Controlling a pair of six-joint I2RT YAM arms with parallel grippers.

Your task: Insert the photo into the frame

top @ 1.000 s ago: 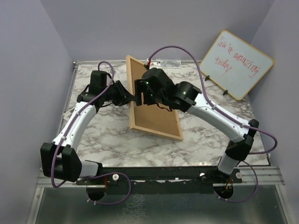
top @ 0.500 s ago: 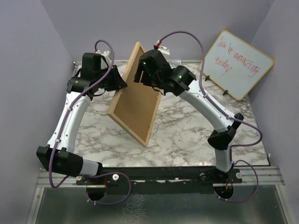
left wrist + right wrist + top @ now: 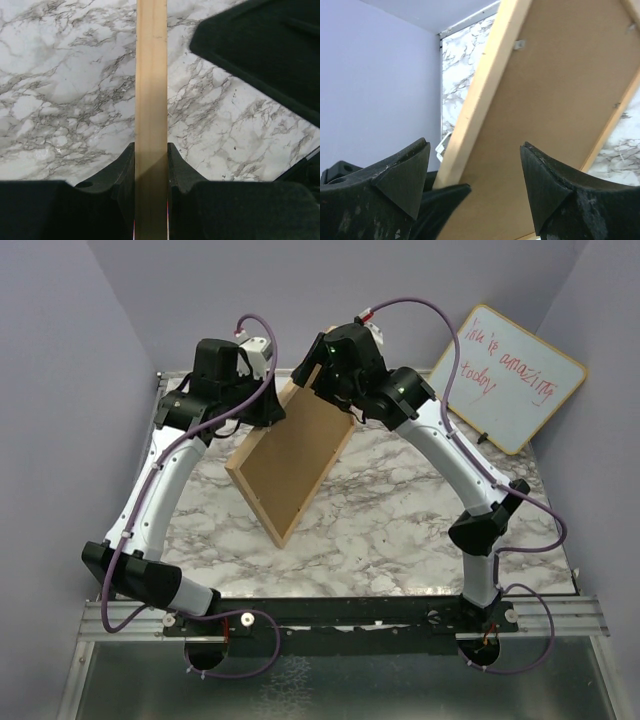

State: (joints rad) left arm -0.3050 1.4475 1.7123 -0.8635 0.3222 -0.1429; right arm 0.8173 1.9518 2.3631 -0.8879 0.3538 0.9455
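Handling step judged in hand: the frame (image 3: 290, 462) hangs tilted above the tabletop (image 3: 400, 520), rear face up, left hand (image 3: 151, 160) pinching its edge, right hand (image 3: 475, 145) spread alongside; photo unseen, so next comes laying it down and opening it.

The frame (image 3: 290, 460) has a plain mid-brown back edged in pale blond wood, and the table (image 3: 400, 530) is white marble pattern with grey veins. At two o'clock, the whiteboard (image 3: 510, 375) is white with red handwriting and a yellowish rim, before lilac walls (image 3: 60, 390). The left arm (image 3: 160, 490) and right arm (image 3: 450, 465) are white with black joints and purple cables (image 3: 420, 310); the left gripper (image 3: 151, 155) and right gripper (image 3: 475, 150) are black.
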